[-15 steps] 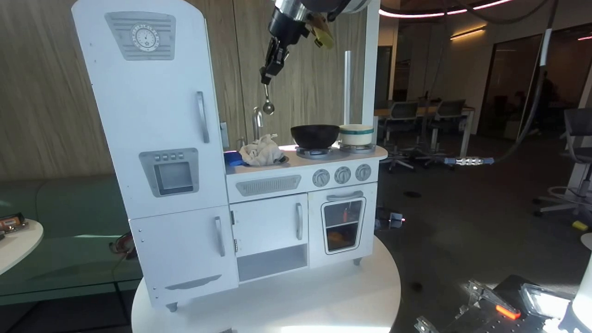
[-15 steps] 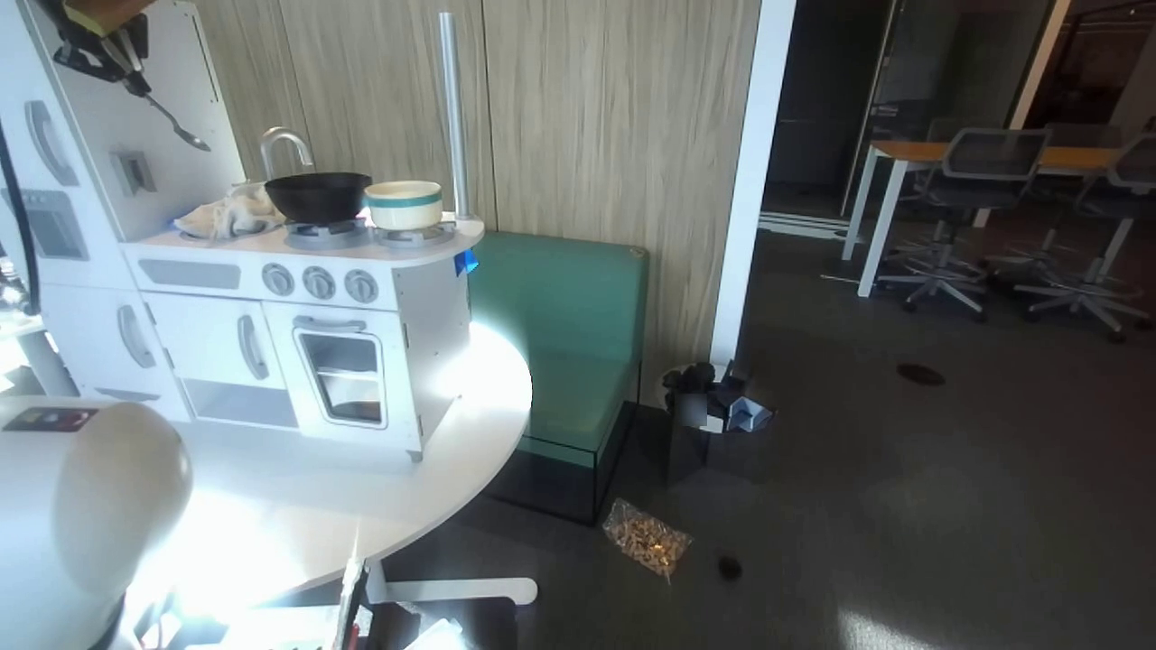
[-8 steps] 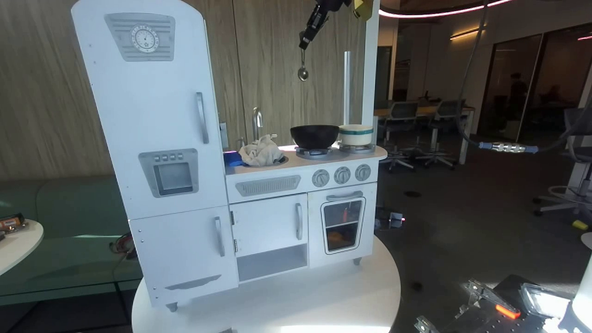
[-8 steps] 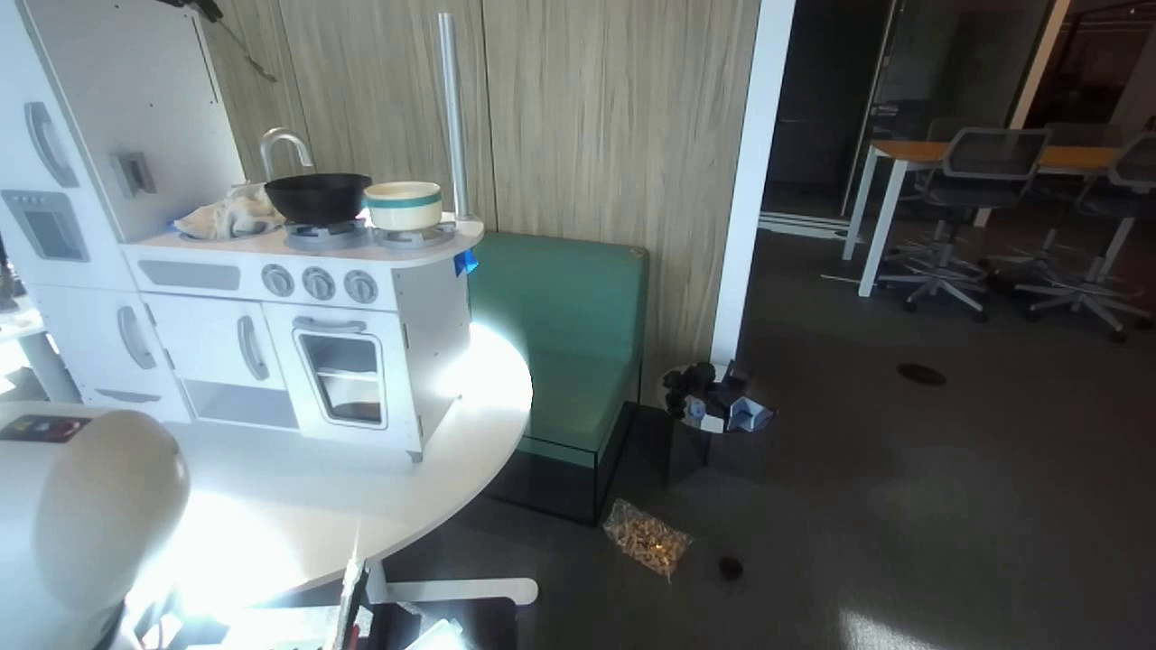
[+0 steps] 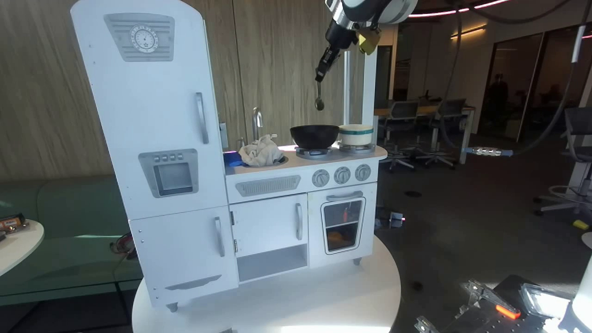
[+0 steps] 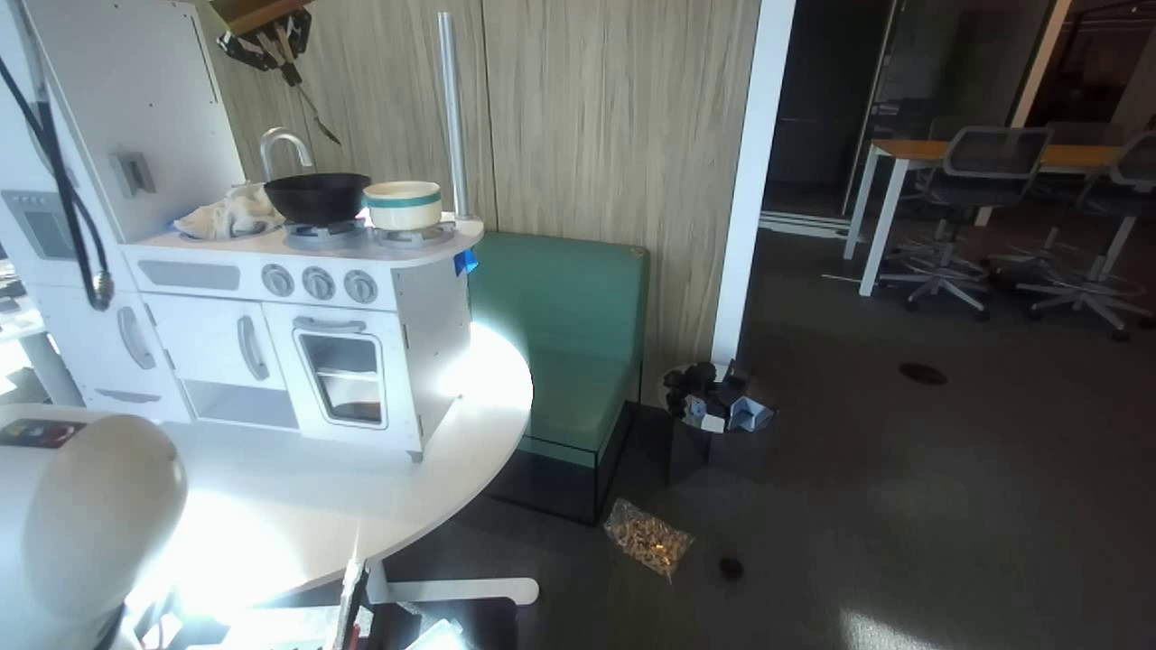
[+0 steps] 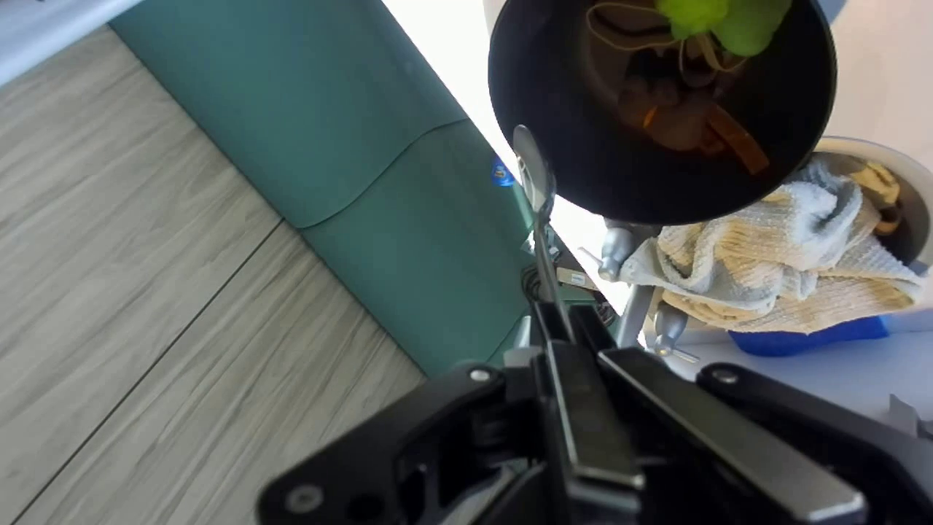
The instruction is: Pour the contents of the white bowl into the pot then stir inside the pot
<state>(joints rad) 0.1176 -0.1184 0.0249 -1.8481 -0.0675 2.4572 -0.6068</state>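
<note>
The pot stood on a burner, with green and orange pieces inside. Above the pot, the gripper pinched a downward-pointing spoon; just beside the pot stood the white bowl.

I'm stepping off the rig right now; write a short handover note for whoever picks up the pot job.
Hand: shut on the spoon, which points down, higher than the pot and clear of it.
Pot: on a burner, with green pieces and an orange strip inside.
White bowl: upright on the neighbouring burner; its bottom inside is out of view.
Done: spoon gripped; the pot has contents, so the pour looks finished, though leftovers in the bowl can't be ruled out.
Left: lower the spoon into the pot and stir; these views don't show whether any stirring has happened.
</note>
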